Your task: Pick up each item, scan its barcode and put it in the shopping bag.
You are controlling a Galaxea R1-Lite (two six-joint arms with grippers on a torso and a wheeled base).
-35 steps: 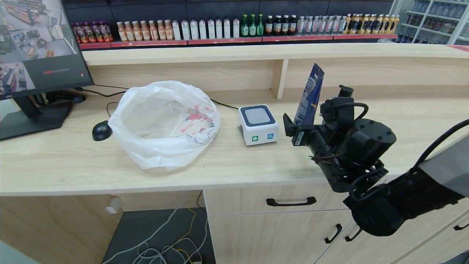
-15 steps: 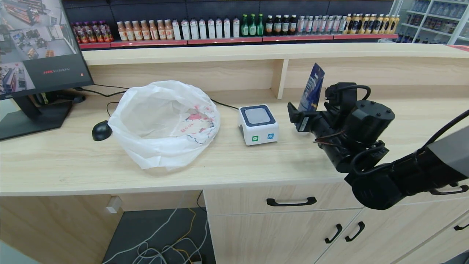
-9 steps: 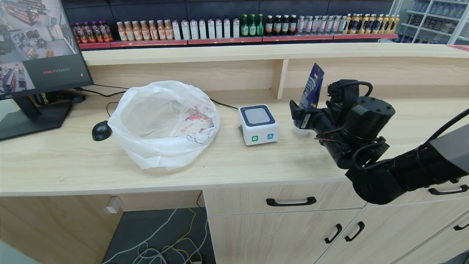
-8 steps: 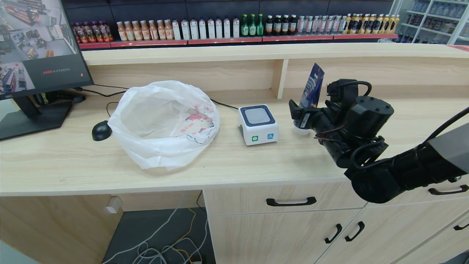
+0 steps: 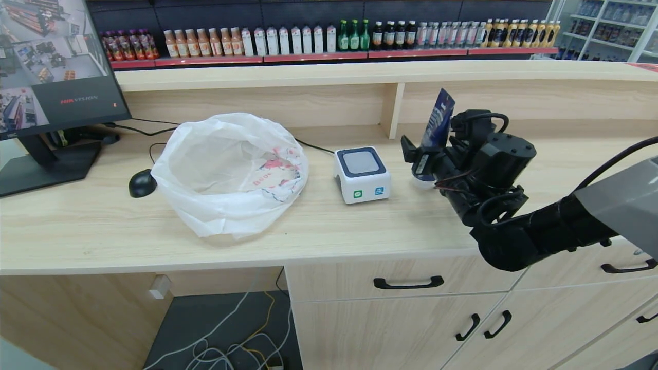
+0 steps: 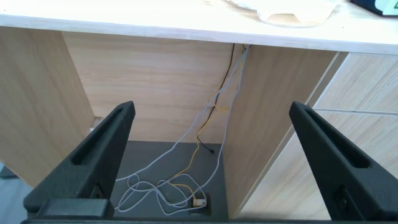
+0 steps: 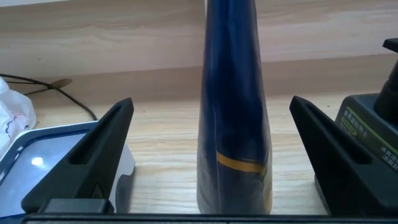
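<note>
Around the blue tube the right gripper has edged forward.

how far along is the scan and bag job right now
Done: nothing visible; no item shows inside the open white shopping bag. In hand: the right gripper is open, its fingers either side of the upright dark blue tube on the counter, not yet closed. Left: grip the tube, scan it at the white barcode scanner, bag it.

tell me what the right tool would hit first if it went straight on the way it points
The right tool would first meet the blue tube, upright between its open fingers; depth looks short but is unclear.
</note>
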